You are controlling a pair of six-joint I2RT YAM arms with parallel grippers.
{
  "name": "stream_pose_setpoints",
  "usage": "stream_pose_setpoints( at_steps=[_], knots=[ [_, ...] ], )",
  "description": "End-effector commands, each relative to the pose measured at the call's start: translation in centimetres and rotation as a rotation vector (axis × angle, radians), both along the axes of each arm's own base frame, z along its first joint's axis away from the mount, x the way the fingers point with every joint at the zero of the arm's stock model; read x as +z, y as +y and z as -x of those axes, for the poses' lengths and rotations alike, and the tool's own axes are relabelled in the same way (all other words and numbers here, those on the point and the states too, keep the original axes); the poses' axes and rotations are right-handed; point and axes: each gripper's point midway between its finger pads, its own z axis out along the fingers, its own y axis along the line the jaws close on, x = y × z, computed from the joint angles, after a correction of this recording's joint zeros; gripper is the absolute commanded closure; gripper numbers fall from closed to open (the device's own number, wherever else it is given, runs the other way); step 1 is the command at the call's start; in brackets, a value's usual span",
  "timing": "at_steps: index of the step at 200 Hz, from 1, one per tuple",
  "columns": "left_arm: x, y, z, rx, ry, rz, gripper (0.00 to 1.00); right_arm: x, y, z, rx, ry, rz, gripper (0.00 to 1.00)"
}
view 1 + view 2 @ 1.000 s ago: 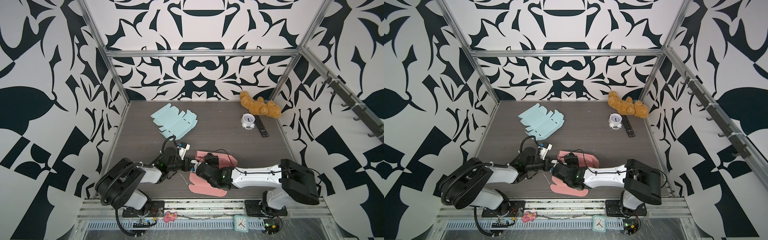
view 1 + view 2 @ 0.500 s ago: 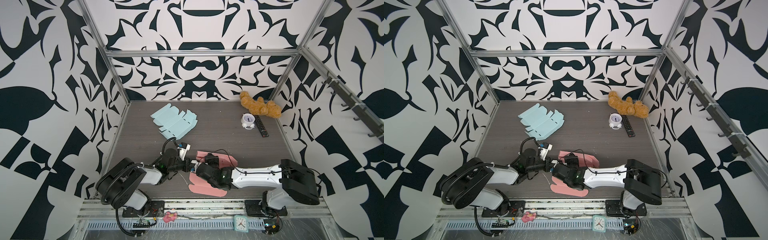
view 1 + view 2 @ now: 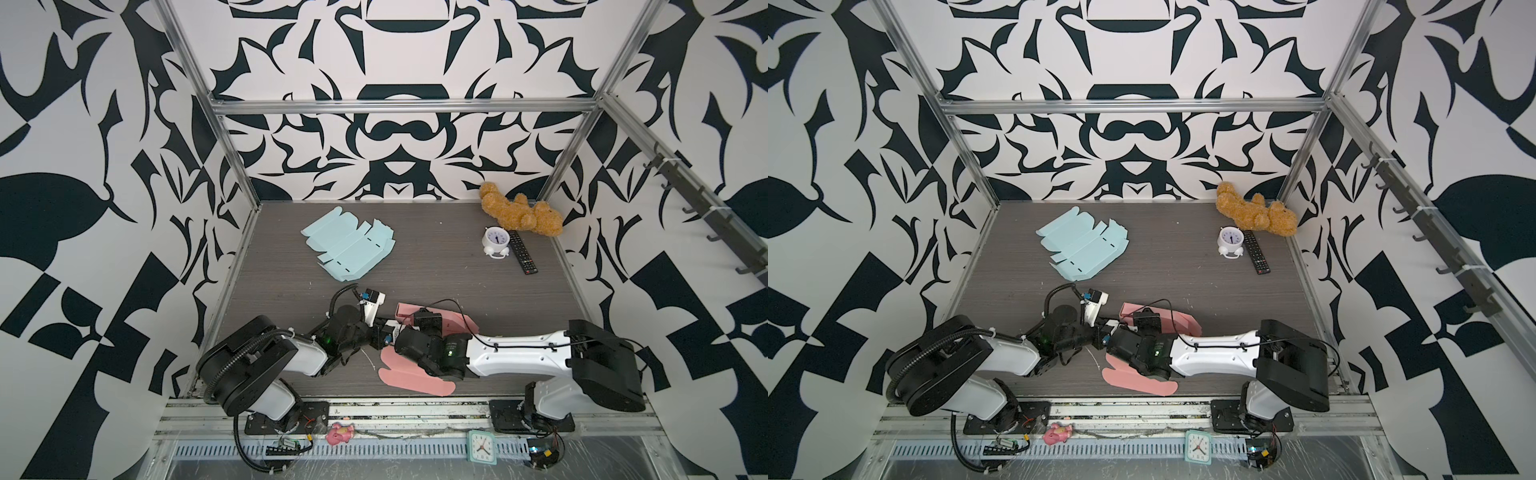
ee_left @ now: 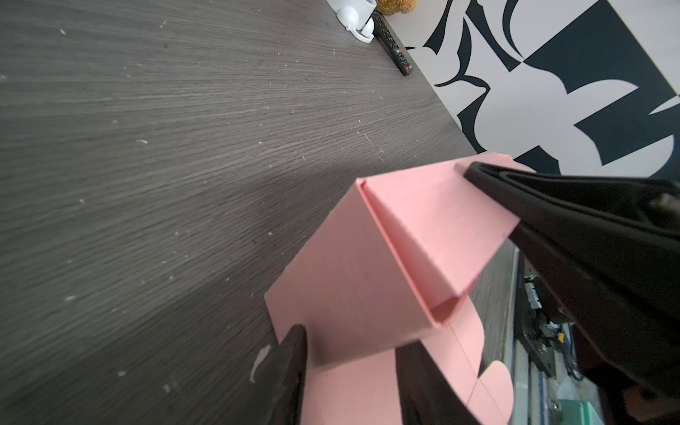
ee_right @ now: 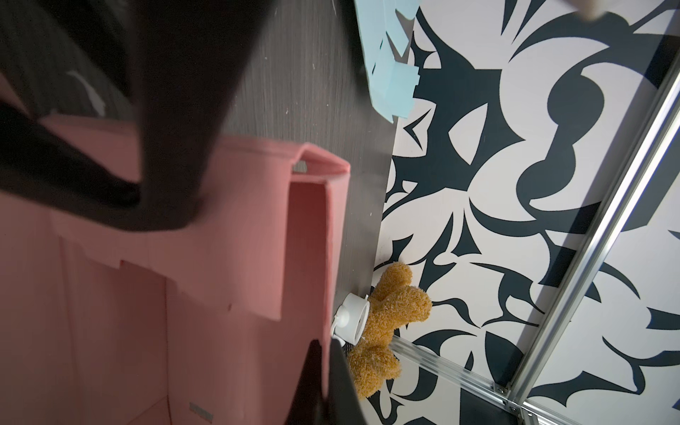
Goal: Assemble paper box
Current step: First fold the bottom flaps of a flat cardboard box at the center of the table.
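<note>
- My left gripper (image 4: 349,349) straddles the near end of the pink paper box (image 4: 353,272), one of its fingers (image 4: 290,364) pressed against each side.
- The right gripper (image 4: 485,178) pinches the box's folded double wall at the far corner, jaws together.
- A rounded flap (image 4: 489,390) lies flat just beside the box.
- Well beyond the box on the table (image 4: 147,147) I see a white alarm clock (image 4: 353,13), with a remote (image 4: 392,48) beside it.

Black-and-white patterned walls (image 3: 395,137) around grey wood-grain floor (image 3: 436,266), aluminium frame rails (image 3: 399,106)

No legible text, alarm clock (image 3: 495,240) dial and remote (image 3: 523,252) buttons too small to read
</note>
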Motion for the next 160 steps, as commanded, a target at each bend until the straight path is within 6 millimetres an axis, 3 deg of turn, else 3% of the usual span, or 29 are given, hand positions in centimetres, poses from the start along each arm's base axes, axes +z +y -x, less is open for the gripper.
stream_pose_setpoints(
  at_steps=[1,33,72,160],
  knots=[
    [0.6,-0.4,-0.3,0.008,-0.092,-0.009,0.58,0.6,1.4,0.7,0.027,0.042,-0.092,1.00],
    [0.3,-0.7,-0.4,0.015,-0.123,-0.023,0.58,0.1,1.4,0.8,0.022,0.049,-0.087,1.00],
    [1.6,-0.6,-0.2,0.018,-0.142,0.026,0.56,-0.5,1.3,0.8,0.025,0.015,-0.021,1.00],
    [2.1,-1.6,-0.6,0.012,-0.140,0.100,0.58,-1.2,1.6,1.1,0.037,0.010,0.003,1.00]
  ],
)
